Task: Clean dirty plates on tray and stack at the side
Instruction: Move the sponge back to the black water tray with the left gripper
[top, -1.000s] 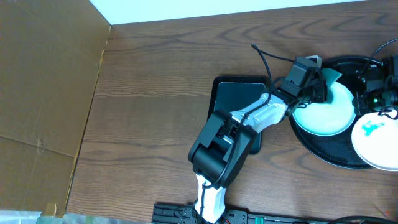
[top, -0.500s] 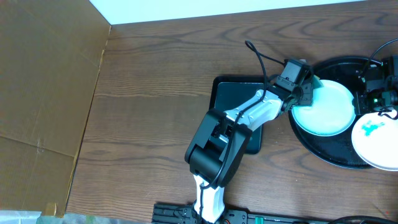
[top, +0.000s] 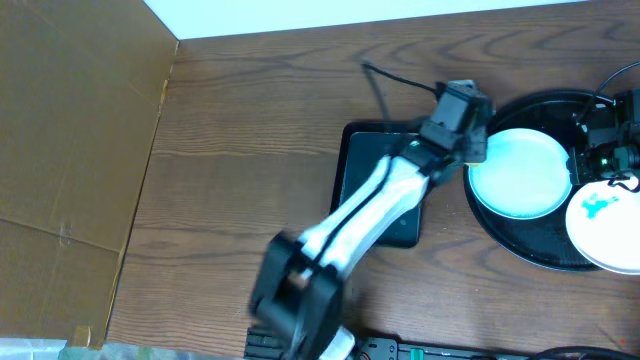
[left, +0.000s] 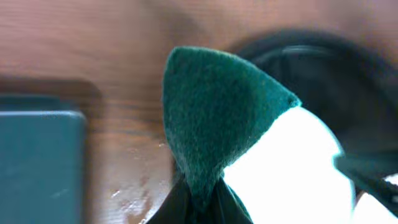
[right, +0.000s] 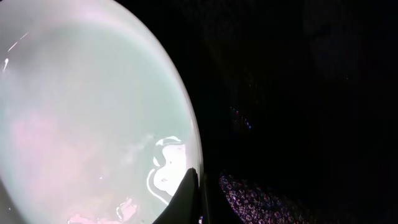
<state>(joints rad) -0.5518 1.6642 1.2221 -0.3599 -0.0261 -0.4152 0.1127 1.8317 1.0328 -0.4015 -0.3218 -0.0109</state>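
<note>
Left gripper (left: 199, 202) is clamped on a green sponge (left: 214, 118), just beside the left rim of the round tray (top: 545, 258). One plate (top: 518, 172) lies in the tray, directly to the right of it. Right gripper (right: 196, 193), its fingers pressed together, is at this plate's far edge.

Plates (top: 518, 172) white, cyan-tinted; outer plate (top: 605, 240) marked with teal smear (top: 597, 205). Tray (top: 520, 242) black. Sponge (left: 214, 118) dark green; table (top: 250, 150) brown, wood-grained.

Even overhead light; left arm (top: 350, 225) motion-blurred; right-wrist view dark.
</note>
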